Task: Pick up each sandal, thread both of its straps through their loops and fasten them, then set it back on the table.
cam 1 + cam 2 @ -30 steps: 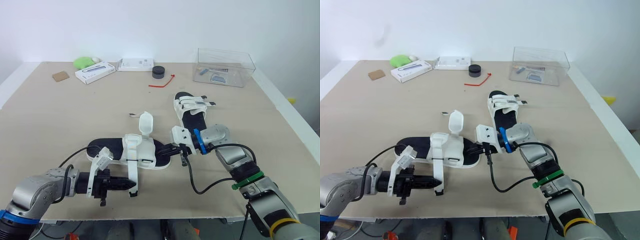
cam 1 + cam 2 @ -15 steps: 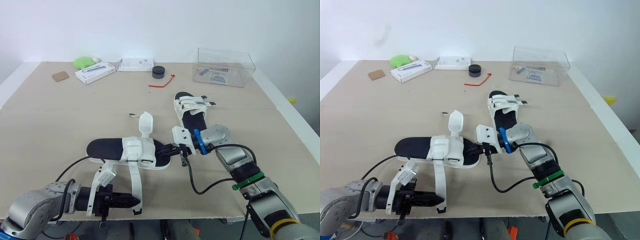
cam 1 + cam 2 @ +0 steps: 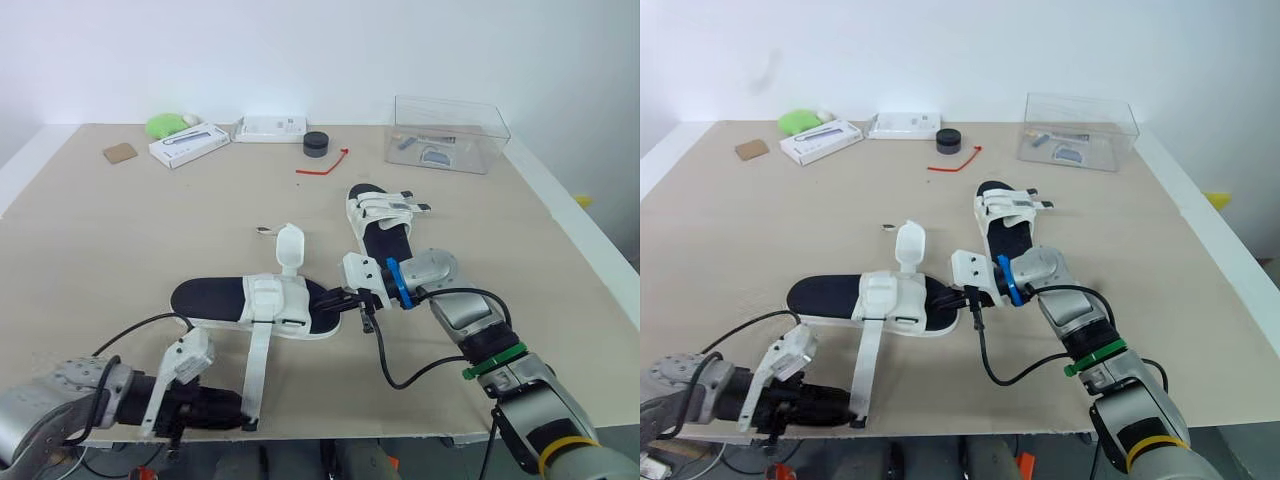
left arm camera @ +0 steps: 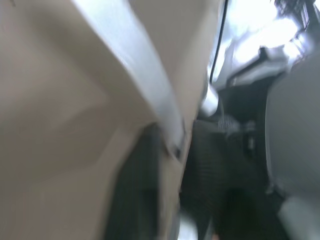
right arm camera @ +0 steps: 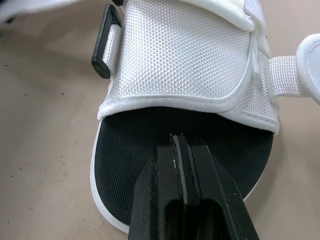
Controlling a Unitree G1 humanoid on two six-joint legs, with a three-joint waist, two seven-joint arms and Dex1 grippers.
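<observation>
The left claw (image 3: 238,414) opens at the tip of the loose strap (image 3: 257,365), which runs straight toward 12 o'clock to the sandal (image 3: 215,298). The sandal's long axis lies 9-to-3 on the surface (image 3: 120,240). The right claw (image 3: 342,297), fingers closed together, pins its end from 3 o'clock.

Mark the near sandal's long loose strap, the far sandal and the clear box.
long strap (image 3: 257,372), left eye view, mid-length of the white webbing.
far sandal (image 3: 385,240), left eye view, its black footbed.
clear box (image 3: 487,142), left eye view, bare front wall.

The sandal (image 5: 180,65) has coarse white woven cloth, a matt black footbed (image 5: 125,142) and a black plastic loop (image 5: 104,47); the surface (image 3: 120,240) is matt beige.
</observation>
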